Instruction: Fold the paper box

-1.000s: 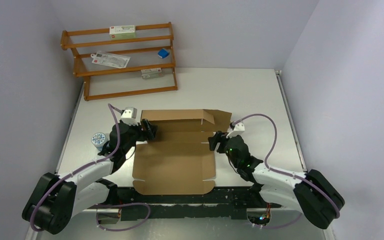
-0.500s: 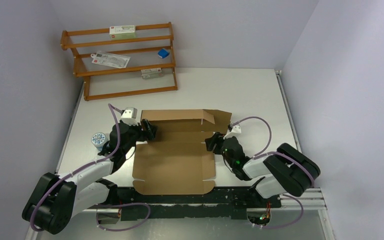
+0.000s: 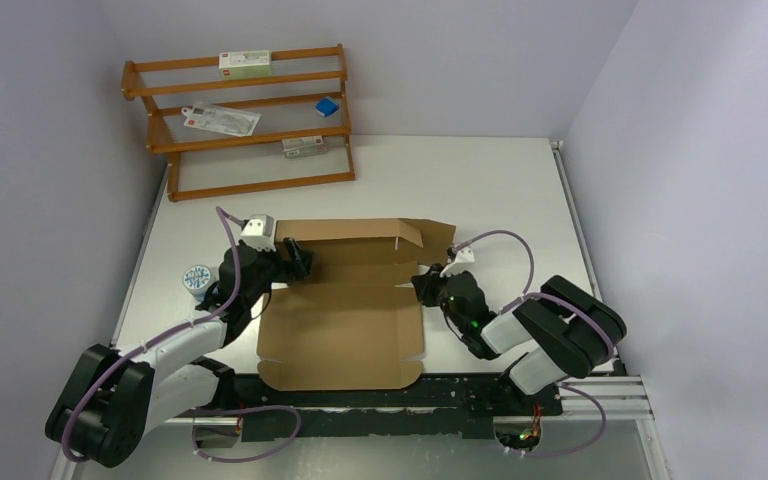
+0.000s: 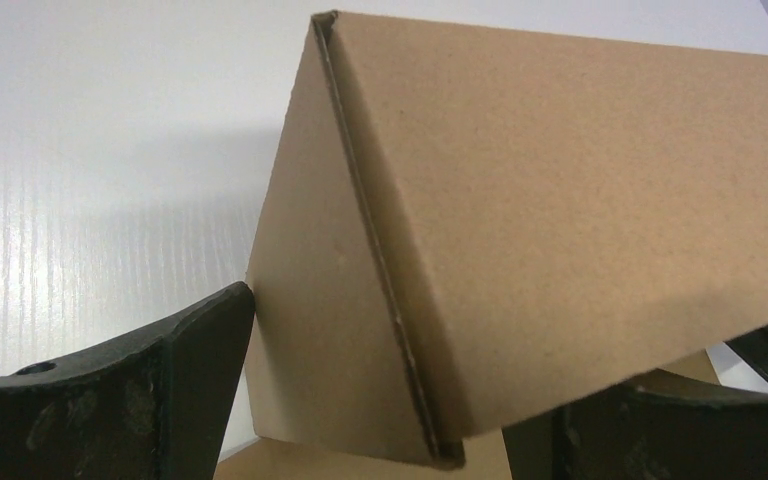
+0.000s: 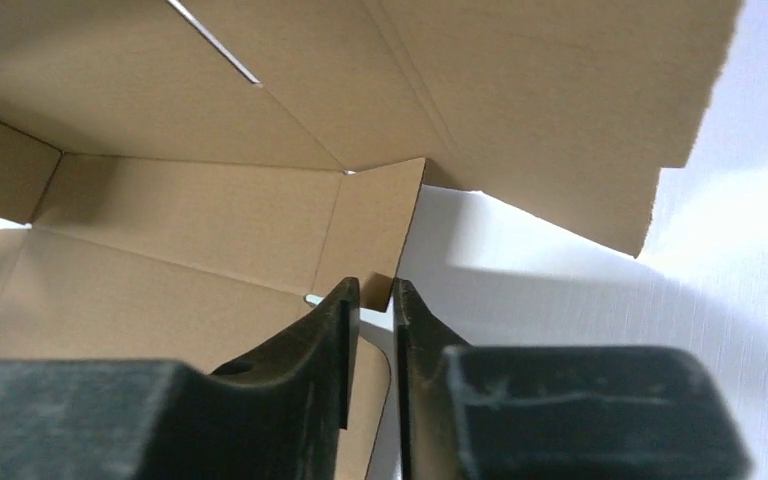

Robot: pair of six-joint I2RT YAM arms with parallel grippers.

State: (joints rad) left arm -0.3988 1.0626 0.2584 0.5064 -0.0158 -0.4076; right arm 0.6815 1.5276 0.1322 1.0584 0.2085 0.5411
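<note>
A wooden rack (image 3: pixel 240 130) stands in the upper left of the top view, at the far left corner of the white table (image 3: pixel 480 180). Its shelves carry a small white carton (image 3: pixel 244 63), a flat white packet (image 3: pixel 222 120), a small blue block (image 3: pixel 327 107) and another white carton (image 3: pixel 303 147). Lower down, near the left edge of the table, a small round blue-and-white thing (image 3: pixel 197 277) lies just beside the left arm.

The left gripper (image 3: pixel 298 262) is at the left end of the paper box (image 3: pixel 345 330), a brown cardboard sheet in the middle of the table. In the left wrist view its black fingers (image 4: pixel 160 380) stand wide apart. The raised, folded corner of the box sits between them, and one finger tip lies right at the edge of the flap.

The near panel of the box lies flat, its lower edge close to the near edge of the table. The far part is folded up into a low wall with flaps at both ends.

The right gripper (image 3: pixel 426 285) is at the right side of the box, about halfway up it. In the right wrist view its fingers (image 5: pixel 310 340) are drawn close, with only a thin gap between them. The lower corner of a small side flap sits at that gap. I cannot tell whether the flap is clamped.
</note>
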